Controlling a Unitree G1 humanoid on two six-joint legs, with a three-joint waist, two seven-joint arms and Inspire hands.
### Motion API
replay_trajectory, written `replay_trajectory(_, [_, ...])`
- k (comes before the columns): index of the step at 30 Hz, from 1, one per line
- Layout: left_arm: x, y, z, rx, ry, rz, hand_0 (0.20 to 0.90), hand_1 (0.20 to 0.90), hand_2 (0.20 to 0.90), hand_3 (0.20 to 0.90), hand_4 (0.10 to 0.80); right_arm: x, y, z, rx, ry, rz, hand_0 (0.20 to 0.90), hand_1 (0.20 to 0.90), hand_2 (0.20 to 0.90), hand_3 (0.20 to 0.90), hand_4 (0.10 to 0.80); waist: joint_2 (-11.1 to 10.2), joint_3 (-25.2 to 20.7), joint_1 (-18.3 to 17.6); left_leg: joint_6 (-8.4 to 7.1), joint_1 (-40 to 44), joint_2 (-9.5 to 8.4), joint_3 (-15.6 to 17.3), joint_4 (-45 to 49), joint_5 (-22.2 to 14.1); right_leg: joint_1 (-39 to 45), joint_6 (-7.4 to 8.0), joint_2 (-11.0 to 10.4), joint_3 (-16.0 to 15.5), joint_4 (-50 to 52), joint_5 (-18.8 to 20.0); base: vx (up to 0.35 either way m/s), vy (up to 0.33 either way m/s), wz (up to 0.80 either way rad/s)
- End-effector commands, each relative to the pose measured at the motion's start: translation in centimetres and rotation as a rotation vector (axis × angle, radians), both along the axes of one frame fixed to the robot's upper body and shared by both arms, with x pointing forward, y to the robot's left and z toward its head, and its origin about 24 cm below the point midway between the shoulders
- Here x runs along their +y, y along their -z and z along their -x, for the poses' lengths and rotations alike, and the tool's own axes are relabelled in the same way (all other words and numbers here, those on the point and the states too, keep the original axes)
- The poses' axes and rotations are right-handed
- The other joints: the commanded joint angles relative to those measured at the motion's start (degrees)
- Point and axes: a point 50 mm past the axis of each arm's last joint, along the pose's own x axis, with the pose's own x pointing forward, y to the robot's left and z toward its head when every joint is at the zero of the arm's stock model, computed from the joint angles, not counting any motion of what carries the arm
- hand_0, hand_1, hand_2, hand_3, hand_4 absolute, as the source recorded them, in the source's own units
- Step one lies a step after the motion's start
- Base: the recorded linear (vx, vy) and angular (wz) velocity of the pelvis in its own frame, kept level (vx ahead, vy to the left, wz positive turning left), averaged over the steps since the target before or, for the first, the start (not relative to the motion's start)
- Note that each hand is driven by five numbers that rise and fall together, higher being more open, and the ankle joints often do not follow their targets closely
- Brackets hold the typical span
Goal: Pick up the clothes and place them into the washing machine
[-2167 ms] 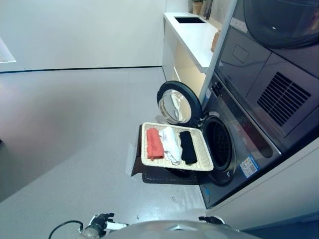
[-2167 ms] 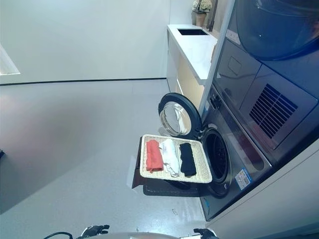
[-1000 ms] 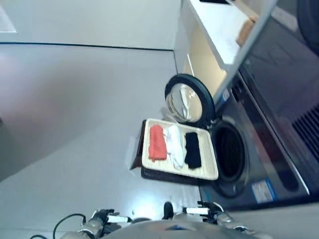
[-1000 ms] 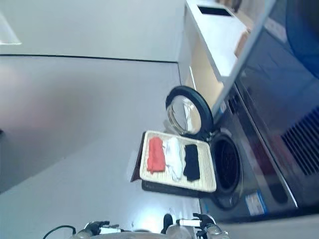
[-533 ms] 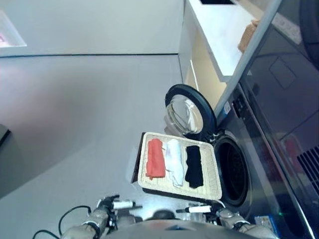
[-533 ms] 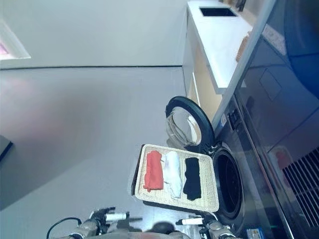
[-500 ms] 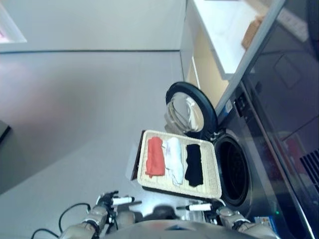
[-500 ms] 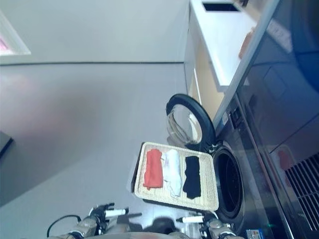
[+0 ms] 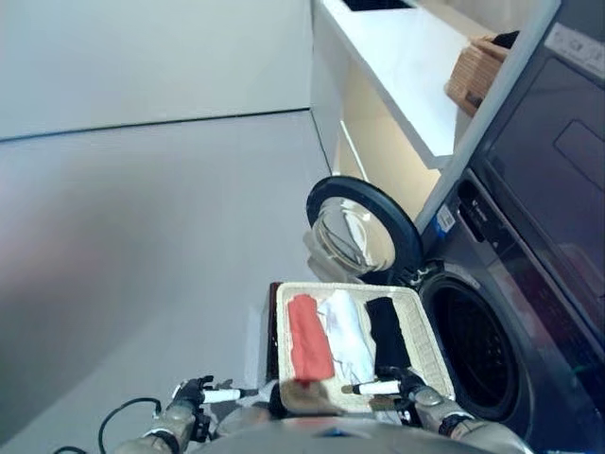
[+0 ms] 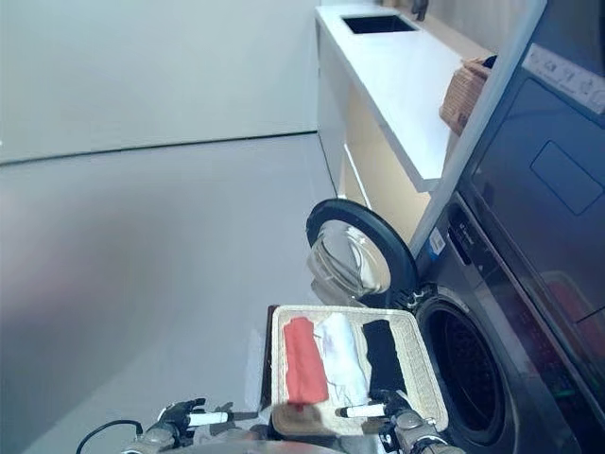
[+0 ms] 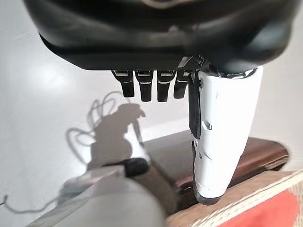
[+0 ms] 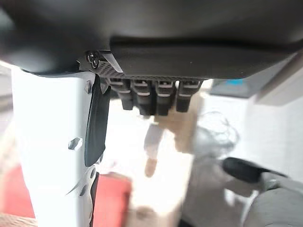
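Observation:
A shallow wicker basket [image 9: 427, 348] rests on a low dark brown box [image 9: 270, 339] beside the washing machine [image 9: 477, 345]. The machine's round door [image 9: 364, 227] stands open. In the basket lie a red cloth [image 9: 309, 350], a white cloth [image 9: 348, 342] and a black cloth [image 9: 386, 333], folded side by side. My left hand [image 9: 192, 393] is low, left of the basket, open and empty. My right hand [image 9: 412, 390] is at the basket's near edge, open and empty. The left wrist view shows the box [image 11: 246, 158] and the red cloth [image 11: 284, 215].
A long white counter [image 9: 406, 66] runs along the far right with a small wicker box [image 9: 477, 71] on it. A dark appliance front [image 9: 558, 161] sits above the washing machine. Grey floor [image 9: 142, 236] spreads to the left.
The whole picture has shifted: the camera has moved nearer and the basket now lies close to both hands. The clothes have not moved in the basket.

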Motion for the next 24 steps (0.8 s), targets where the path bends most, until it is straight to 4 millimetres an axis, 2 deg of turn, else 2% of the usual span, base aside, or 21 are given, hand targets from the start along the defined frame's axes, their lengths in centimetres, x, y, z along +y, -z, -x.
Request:
replay_trajectory(1, [0.8,-0.7,-1.6,-0.077,0.015,-0.031,0.900,0.900,0.900,0.900,0.800,-2.1,-2.5,-4.3,-0.160,-0.094,0.137,0.900,0.900,0.900,0.900,0.800,1.87,1.76,-0.54,-4.31,-2.66,1.52,-3.83,4.91,-0.70,-9.22,0.74,2.67,-2.88,11.52,16.45,-0.060,0.104,-0.18])
replay_trajectory(2, [0.8,-0.7,-1.7,-0.078,0.015,-0.031,0.900,0.900,0.900,0.900,0.800,-2.1,-2.5,-4.3,-0.161,-0.094,0.137,0.900,0.900,0.900,0.900,0.800,1.77,1.84,-0.62,-4.32,-2.66,1.39,-3.86,4.95,-0.73,-9.36,0.73,2.56,-2.91,11.91,16.20,0.001,0.100,0.15])
replay_trajectory(3, [1.0,-0.8,-1.7,-0.078,0.012,-0.035,0.900,0.900,0.900,0.900,0.800,-2.3,-3.0,-5.2,-0.184,-0.101,0.157,0.900,0.900,0.900,0.900,0.800,2.23,2.52,-0.83,-4.10,-1.99,1.49,-4.00,4.77,-1.15,-11.58,0.08,2.15,-5.58,12.70,15.42,0.092,0.059,0.14])
replay_trajectory(4, [1.1,-0.7,-1.3,-0.071,-0.004,-0.034,0.900,0.900,0.900,0.900,0.800,-2.5,-3.4,-5.9,-0.188,-0.106,0.169,0.900,0.900,0.900,0.900,0.800,2.49,2.58,-0.02,-4.43,-1.06,1.52,-3.32,3.87,-1.86,-13.03,-0.62,-2.38,-12.97,6.58,14.10,0.156,0.016,-0.05])
replay_trajectory(5, [1.1,-0.6,-1.0,-0.064,-0.013,-0.029,0.900,0.900,0.900,0.900,0.800,-2.7,-3.5,-6.0,-0.182,-0.116,0.182,0.900,0.900,0.900,0.900,0.800,2.38,2.34,0.57,-5.14,-0.21,1.91,-2.80,3.09,-2.49,-12.80,-0.65,-5.53,-17.70,1.13,13.71,0.148,-0.037,-0.47])
replay_trajectory(6, [1.1,-0.6,-1.0,-0.064,-0.013,-0.029,0.900,0.900,0.900,0.900,0.800,-2.7,-3.5,-6.0,-0.182,-0.117,0.182,0.900,0.900,0.900,0.900,0.800,2.51,2.60,0.26,-5.21,0.28,2.03,-3.12,2.91,-2.56,-12.03,-0.67,-5.42,-18.13,0.71,13.66,0.146,-0.137,-0.63])
replay_trajectory(7, [1.1,-0.4,-0.5,-0.047,-0.019,-0.029,0.900,0.900,0.900,0.900,0.800,-2.9,-3.4,-5.8,-0.174,-0.121,0.194,0.900,0.900,0.900,0.900,0.800,1.64,2.13,0.73,-5.92,0.75,1.75,-2.62,2.30,-3.30,-10.38,-0.43,-6.48,-20.63,-7.75,15.25,0.136,-0.143,-0.41])
replay_trajectory(8, [1.2,-0.4,-0.3,-0.038,-0.019,-0.033,0.900,0.900,0.900,0.900,0.800,-2.8,-3.3,-5.7,-0.176,-0.120,0.195,0.900,0.900,0.900,0.900,0.800,1.03,2.20,0.05,-6.17,1.17,1.64,-3.24,2.09,-3.64,-9.17,-0.58,-5.78,-16.76,-10.93,15.65,0.178,-0.168,-0.07])
replay_trajectory(9, [1.5,-0.4,0.0,-0.027,-0.024,-0.045,0.900,0.900,0.900,0.900,0.800,-2.8,-3.1,-5.3,-0.164,-0.113,0.192,0.900,0.900,0.900,0.900,0.800,0.26,1.57,0.50,-6.32,0.97,1.46,-3.04,1.98,-3.82,-7.89,-0.34,-5.90,-15.22,-13.37,16.18,0.141,-0.117,0.10])
replay_trajectory(10, [1.4,-0.3,0.3,-0.018,-0.029,-0.043,0.900,0.900,0.900,0.900,0.800,-2.8,-3.1,-5.3,-0.162,-0.114,0.196,0.900,0.900,0.900,0.900,0.800,-0.02,0.95,1.07,-6.51,1.00,1.72,-2.68,1.35,-3.78,-6.90,-0.19,-5.82,-15.29,-15.23,16.37,0.111,-0.083,0.30])
replay_trajectory(12, [0.6,0.0,0.8,-0.007,-0.019,-0.015,0.900,0.900,0.900,0.900,0.800,-3.3,-3.5,-5.6,-0.179,-0.125,0.223,0.900,0.900,0.900,0.900,0.800,0.13,-0.19,1.70,-7.06,0.91,2.23,-1.80,0.24,-3.57,-5.24,0.37,-6.26,-17.34,-18.61,17.64,0.100,-0.086,0.22])
replay_trajectory(13, [0.4,0.2,1.4,0.012,-0.013,-0.011,0.900,0.900,0.900,0.900,0.800,-3.5,-3.3,-5.2,-0.173,-0.114,0.231,0.900,0.900,0.900,0.900,0.800,0.08,-0.99,1.63,-7.48,0.98,2.58,-2.06,-0.08,-3.33,-3.63,0.15,-5.81,-17.53,-20.20,17.50,0.097,-0.082,-0.09])
replay_trajectory(17, [0.3,0.3,1.8,0.014,-0.015,-0.008,0.900,0.900,0.900,0.900,0.800,-4.0,-3.2,-4.5,-0.169,-0.085,0.254,0.900,0.900,0.900,0.900,0.800,0.17,-1.60,1.35,-8.39,1.47,3.30,-2.53,-0.40,-3.47,-1.33,-0.09,-5.01,-17.99,-21.73,16.61,0.100,-0.101,0.08])
replay_trajectory(20, [0.4,0.3,1.8,0.007,-0.029,-0.011,0.900,0.900,0.900,0.900,0.800,-4.8,-3.0,-3.7,-0.140,-0.044,0.272,0.900,0.900,0.900,0.900,0.800,0.51,-1.57,1.10,-8.88,1.40,3.61,-2.74,-0.40,-3.60,-0.95,-0.23,-4.69,-17.97,-21.81,16.14,0.047,-0.060,0.02])
replay_trajectory(24, [0.3,0.1,1.2,-0.017,-0.022,-0.007,0.900,0.900,0.900,0.900,0.800,-5.8,-3.4,-3.8,-0.131,-0.034,0.296,0.900,0.900,0.900,0.900,0.800,1.42,-0.75,0.92,-8.98,0.81,3.63,-2.97,-0.40,-3.47,-1.50,-0.32,-4.81,-17.84,-21.69,16.05,-0.010,-0.030,0.06])
